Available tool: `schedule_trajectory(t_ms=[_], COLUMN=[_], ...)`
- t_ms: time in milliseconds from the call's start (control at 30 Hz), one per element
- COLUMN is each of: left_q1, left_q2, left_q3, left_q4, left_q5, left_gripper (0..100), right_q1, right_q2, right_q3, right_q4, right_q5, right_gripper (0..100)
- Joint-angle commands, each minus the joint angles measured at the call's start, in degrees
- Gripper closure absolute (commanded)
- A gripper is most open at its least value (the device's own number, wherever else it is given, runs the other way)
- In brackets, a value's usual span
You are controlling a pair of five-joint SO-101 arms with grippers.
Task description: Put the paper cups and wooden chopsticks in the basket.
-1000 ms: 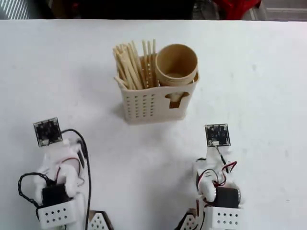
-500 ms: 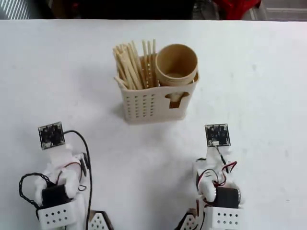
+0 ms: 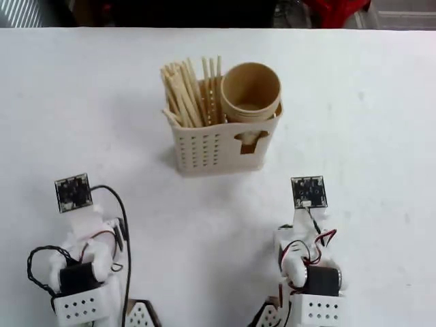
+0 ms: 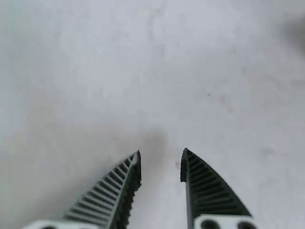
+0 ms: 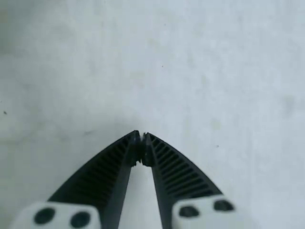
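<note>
A cream perforated basket [image 3: 221,146] stands upright at the middle of the white table. Inside it, a bundle of wooden chopsticks [image 3: 191,92] fills the left side and a stack of brown paper cups [image 3: 250,92] the right. Both arms are folded back at the near edge, well apart from the basket. My left gripper [image 4: 160,160] hangs over bare table, open a little, with nothing between its ribbed black fingers [image 4: 119,191]. My right gripper [image 5: 142,138] is shut, tips touching, empty, also over bare table.
The left arm's body [image 3: 78,272] sits at the near left and the right arm's body [image 3: 308,272] at the near right, each with loose wires. The table's far edge [image 3: 218,28] runs behind the basket.
The left arm drew back a little toward the near edge between the earliest frame and half a second ago. Since then nothing has moved.
</note>
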Motion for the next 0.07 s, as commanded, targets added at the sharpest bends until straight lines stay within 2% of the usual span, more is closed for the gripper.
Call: schedule_trajectory(t_ms=[0,33], left_q1=[-0.57,-0.57], left_q2=[-0.48,-0.48], left_q3=[-0.18,-0.18], left_q4=[0.18,0.18], left_q5=[-0.44,-0.44], left_gripper=[85,85], right_q1=[0.66,0.66], right_q2=[-0.31,-0.31], right_q3=[0.44,0.44], right_q4=[0.4,0.4], right_q5=[0.18,0.18], right_gripper=[98.0,98.0])
